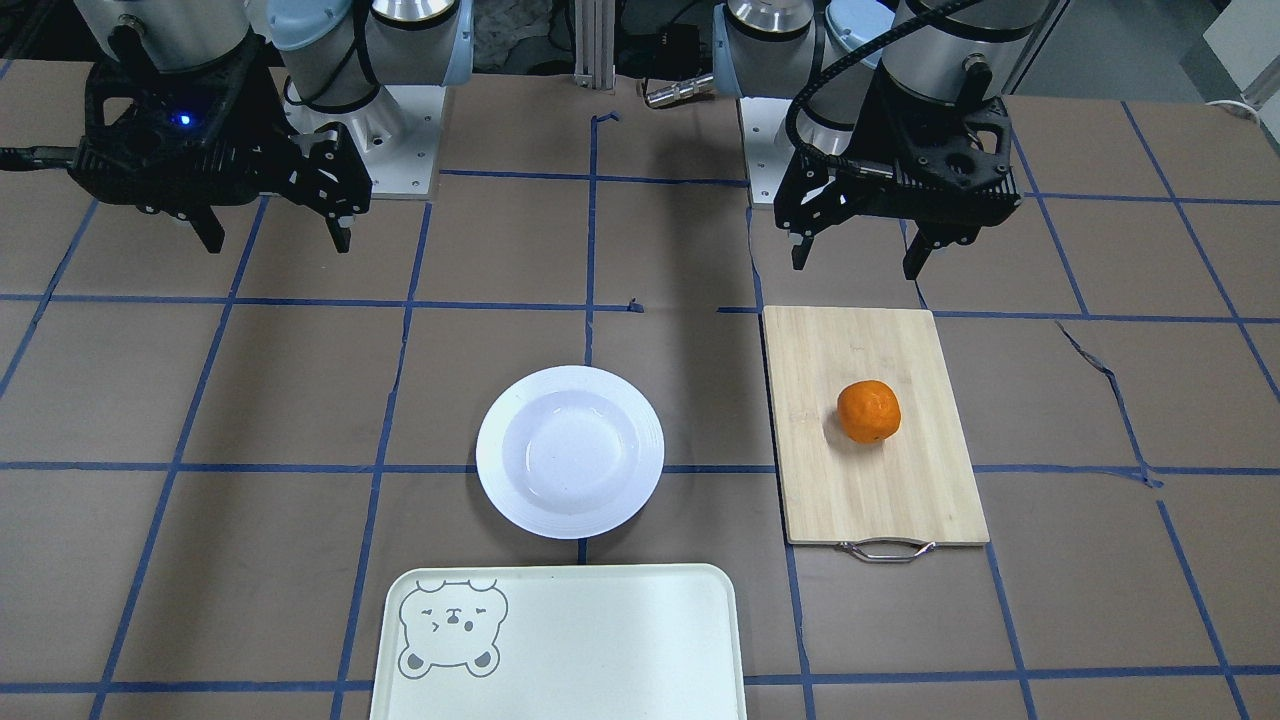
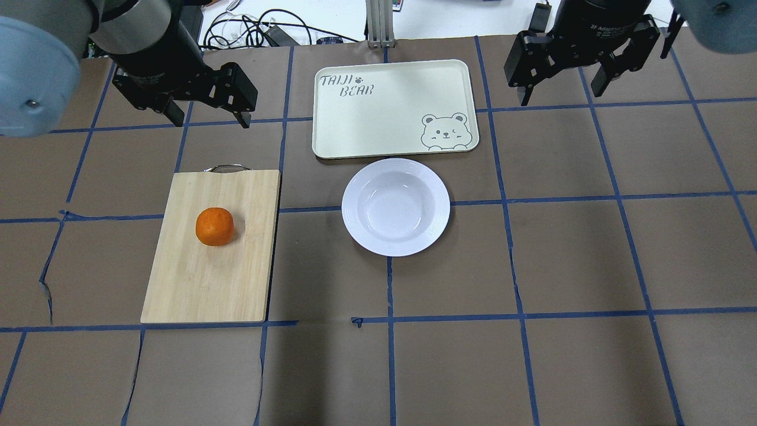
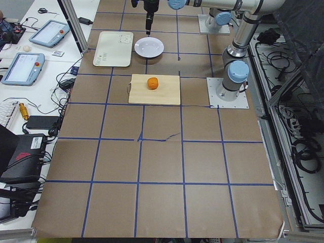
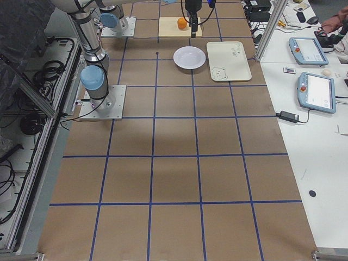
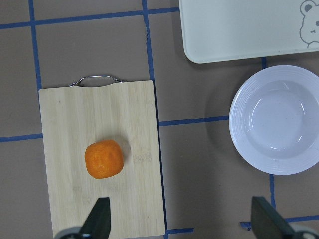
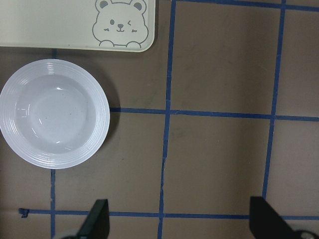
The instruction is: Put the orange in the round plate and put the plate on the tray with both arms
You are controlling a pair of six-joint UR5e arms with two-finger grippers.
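Note:
The orange (image 1: 868,411) (image 2: 214,226) (image 5: 103,159) rests on a bamboo cutting board (image 2: 201,278). The white round plate (image 2: 350,207) (image 1: 490,455) (image 6: 102,114) stands empty at the table's middle. Just beyond it lies the cream tray (image 2: 384,112) (image 1: 600,650), also empty, with a bear drawing in one corner. My left gripper (image 2: 210,123) (image 1: 858,265) (image 5: 183,221) hangs open, high above the table near the board's handle end. My right gripper (image 2: 559,97) (image 1: 280,245) (image 6: 179,221) hangs open too, off to the tray's right side. Neither holds anything.
The cutting board (image 1: 870,480) has a metal handle (image 1: 886,548) at the end away from the robot. Brown table covering with blue tape lines (image 2: 508,201) surrounds everything. Cables (image 2: 266,29) and tablets (image 4: 312,89) lie on benches past the table's far edge.

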